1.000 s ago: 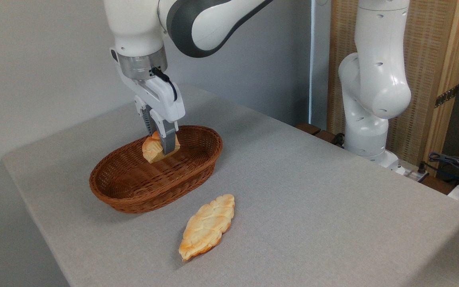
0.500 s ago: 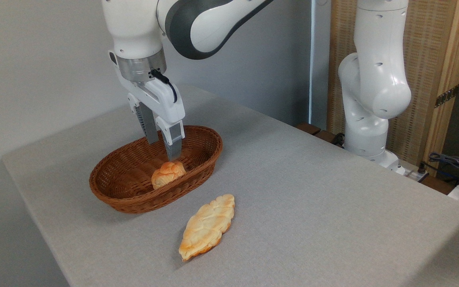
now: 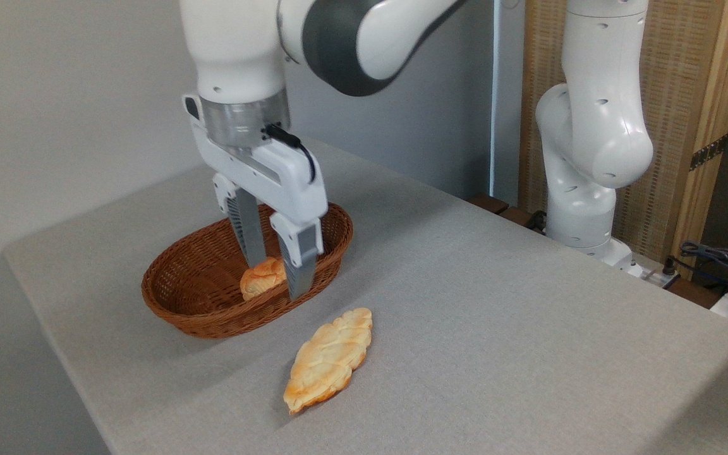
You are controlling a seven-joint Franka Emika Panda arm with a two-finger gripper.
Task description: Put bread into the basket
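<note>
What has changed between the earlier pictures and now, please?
The gripper let go of the bread, which dropped from between the fingers and now lies in the basket. The open gripper has since shifted toward the camera and to the right, still above the basket. The basket and the leaf-shaped pastry on the table have not moved.
</note>
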